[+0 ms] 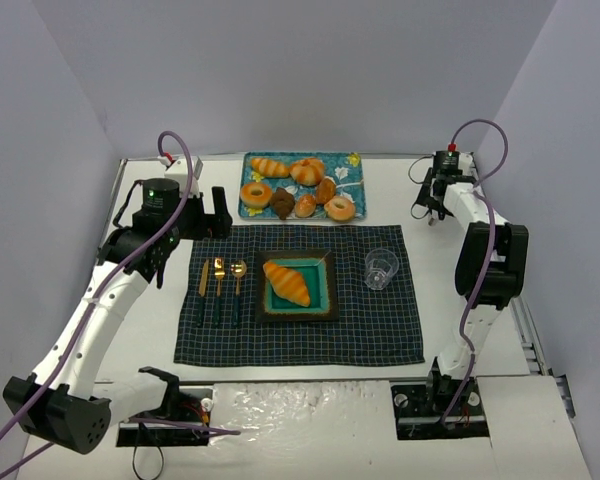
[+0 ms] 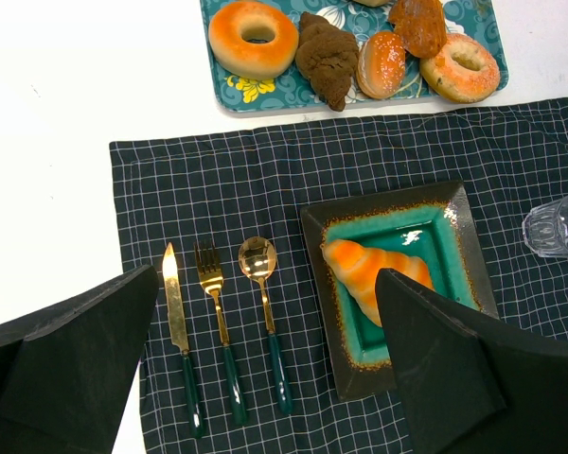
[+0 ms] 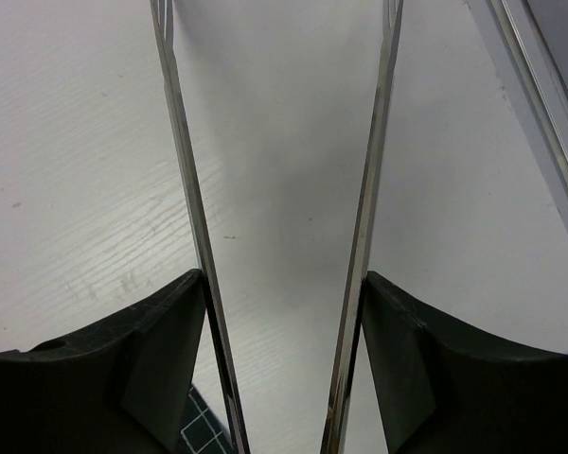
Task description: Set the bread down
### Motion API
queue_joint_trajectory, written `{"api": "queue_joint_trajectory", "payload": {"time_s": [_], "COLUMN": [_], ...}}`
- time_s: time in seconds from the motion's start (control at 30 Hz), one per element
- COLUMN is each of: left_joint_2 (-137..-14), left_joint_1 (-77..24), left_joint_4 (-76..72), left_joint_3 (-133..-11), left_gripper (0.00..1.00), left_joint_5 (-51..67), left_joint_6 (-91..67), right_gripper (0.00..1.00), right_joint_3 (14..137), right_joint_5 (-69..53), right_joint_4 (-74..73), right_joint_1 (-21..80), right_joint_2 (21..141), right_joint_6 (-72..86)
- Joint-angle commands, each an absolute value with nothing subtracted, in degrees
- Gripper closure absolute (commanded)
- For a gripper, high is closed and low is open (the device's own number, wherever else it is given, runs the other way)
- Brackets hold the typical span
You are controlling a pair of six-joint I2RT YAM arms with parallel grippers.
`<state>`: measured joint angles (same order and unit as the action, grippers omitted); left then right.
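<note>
The bread (image 1: pixel 287 282), a golden-orange ridged roll with tapered ends, lies diagonally in the square teal plate (image 1: pixel 323 303) at the middle of the dark checked placemat. In the left wrist view the bread (image 2: pixel 369 272) is partly hidden behind my right-hand finger. My left gripper (image 1: pixel 220 215) hovers over the mat's far left corner, open and empty (image 2: pixel 265 284). My right gripper (image 1: pixel 432 208) is at the far right over bare table. It (image 3: pixel 284 284) is shut on metal tongs (image 3: pixel 185 189), whose two arms stand spread apart with nothing between them.
A blue patterned tray (image 1: pixel 352 165) at the back holds ring doughnuts and several other pastries. A gold knife (image 1: pixel 203 280), fork (image 1: pixel 219 280) and spoon (image 1: pixel 238 280) lie left of the plate. A clear glass (image 1: pixel 381 268) stands to its right.
</note>
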<state>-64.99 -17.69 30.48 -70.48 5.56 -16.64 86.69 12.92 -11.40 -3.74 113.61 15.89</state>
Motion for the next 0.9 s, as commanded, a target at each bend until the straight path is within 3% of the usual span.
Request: {"api": "queue_joint_trajectory", "payload": {"time_s": [0.0,0.43,0.87], "left_joint_2": [-63.98,-63.99,-63.90], "left_joint_1": [-18.19,-18.19,-18.19], "left_joint_4": [26.28,26.45,26.41], "left_joint_3": [-71.28,-71.37,-71.28], "left_gripper": [0.03,0.03,0.03], "left_joint_5": [5.89,5.71,5.71], "left_joint_6": [-16.35,-16.35,-16.26], "right_gripper": [0.37,0.32,0.23], "right_joint_3": [85.81,84.64,83.41], "right_joint_5": [12.42,11.16,13.66], "right_joint_4": [-5.62,-6.50,-7.69], "right_joint_1": [-5.33,-4.40,-3.83], "right_joint_2": [113.64,118.74,116.09], "right_joint_6": [14.85,16.35,17.10]}}
